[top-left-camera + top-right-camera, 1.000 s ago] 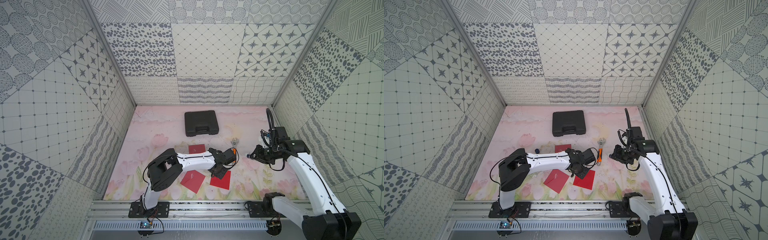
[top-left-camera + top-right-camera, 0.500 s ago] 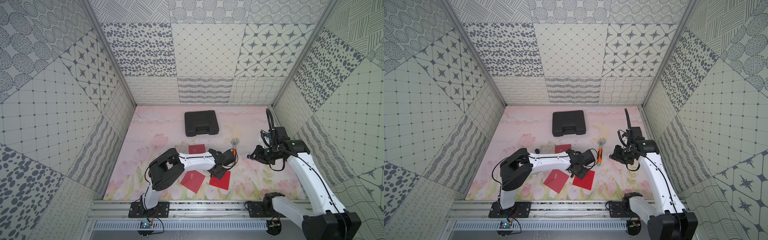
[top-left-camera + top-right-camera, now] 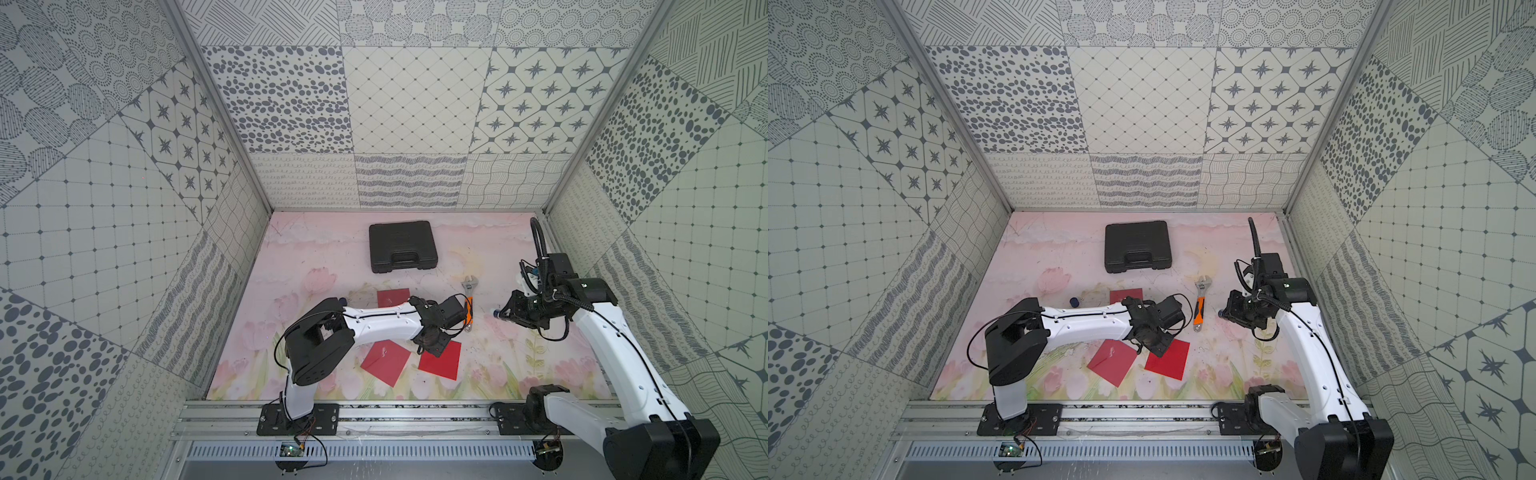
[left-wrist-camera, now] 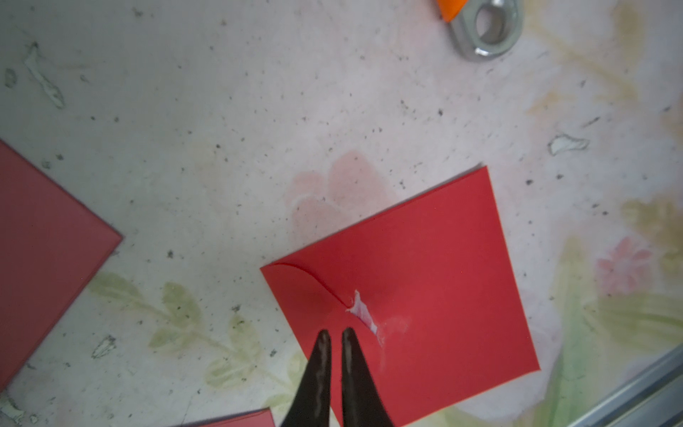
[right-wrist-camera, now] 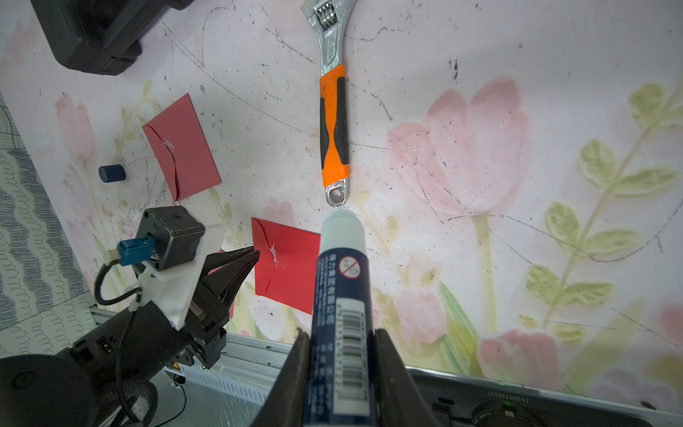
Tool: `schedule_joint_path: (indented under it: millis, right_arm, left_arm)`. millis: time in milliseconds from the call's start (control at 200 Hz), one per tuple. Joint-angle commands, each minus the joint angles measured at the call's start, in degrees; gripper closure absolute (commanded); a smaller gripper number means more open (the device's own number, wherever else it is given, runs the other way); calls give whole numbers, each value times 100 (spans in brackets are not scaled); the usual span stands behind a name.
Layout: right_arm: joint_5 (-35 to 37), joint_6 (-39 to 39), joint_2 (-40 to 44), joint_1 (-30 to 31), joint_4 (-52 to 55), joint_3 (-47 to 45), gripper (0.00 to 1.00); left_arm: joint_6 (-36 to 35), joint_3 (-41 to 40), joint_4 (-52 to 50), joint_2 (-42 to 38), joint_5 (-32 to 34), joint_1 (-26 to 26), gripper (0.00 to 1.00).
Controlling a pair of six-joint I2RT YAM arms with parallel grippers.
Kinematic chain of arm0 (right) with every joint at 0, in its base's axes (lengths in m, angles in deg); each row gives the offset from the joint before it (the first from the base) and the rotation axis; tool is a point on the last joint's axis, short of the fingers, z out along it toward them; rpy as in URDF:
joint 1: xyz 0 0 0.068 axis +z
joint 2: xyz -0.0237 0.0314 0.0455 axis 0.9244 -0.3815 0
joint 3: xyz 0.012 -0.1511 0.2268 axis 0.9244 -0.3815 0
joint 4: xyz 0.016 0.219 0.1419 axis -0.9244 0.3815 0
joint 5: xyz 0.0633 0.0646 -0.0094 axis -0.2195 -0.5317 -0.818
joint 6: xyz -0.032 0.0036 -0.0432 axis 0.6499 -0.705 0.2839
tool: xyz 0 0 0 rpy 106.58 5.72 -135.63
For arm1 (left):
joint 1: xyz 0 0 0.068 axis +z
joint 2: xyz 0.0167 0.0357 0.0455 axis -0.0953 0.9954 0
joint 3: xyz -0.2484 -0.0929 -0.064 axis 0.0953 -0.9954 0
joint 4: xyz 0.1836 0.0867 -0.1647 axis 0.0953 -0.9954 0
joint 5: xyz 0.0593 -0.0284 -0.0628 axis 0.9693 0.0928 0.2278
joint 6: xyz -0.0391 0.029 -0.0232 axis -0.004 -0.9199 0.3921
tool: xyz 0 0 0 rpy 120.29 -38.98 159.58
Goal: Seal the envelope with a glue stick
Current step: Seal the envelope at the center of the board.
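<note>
Glue stick [image 5: 342, 295], uncapped, is clamped between the fingers of your right gripper [image 5: 340, 332], just right of the wrench [image 5: 333, 122]. Your left gripper [image 4: 335, 332] has its fingers nearly together, empty, with the tips over the flap of the near-right envelope [image 4: 425, 277] of 3. Its cap [image 5: 111, 173] lies far left.

case [image 3: 402, 246] rear centre | wrench [image 3: 469, 299] front-right of it | my left gripper [image 4: 334, 334] over envelope [image 4: 425, 266] | my glue stick [image 5: 342, 281] right of wrench

Both top views: high overhead, facing down and forward, table [image 3: 324, 249] at lower centre. Wrist views: near the table, sharing apparently the same red envelope [image 4: 425, 258].
</note>
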Motion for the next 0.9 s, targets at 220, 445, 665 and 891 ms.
schedule_joint_path:
  millis: [220, 445, 665, 891]
  right_arm:
    - [-11, 93, 7, -14, -3, 177, 100]
    - [-234, -14, 90, 37, -139, 303, 100]
    - [-453, -634, 622, 1049, -1843, 283, 100]
    - [443, -582, 1238, 2472, -5011, -32, 100]
  left_arm:
    - [129, -104, -146, 476, -183, -11, 90]
    - [43, -13, -254, 107, 25, 21, 87]
    - [373, -168, 703, -1155, -461, 278, 76]
    - [1362, -1225, 3223, -2647, -1352, 767, 72]
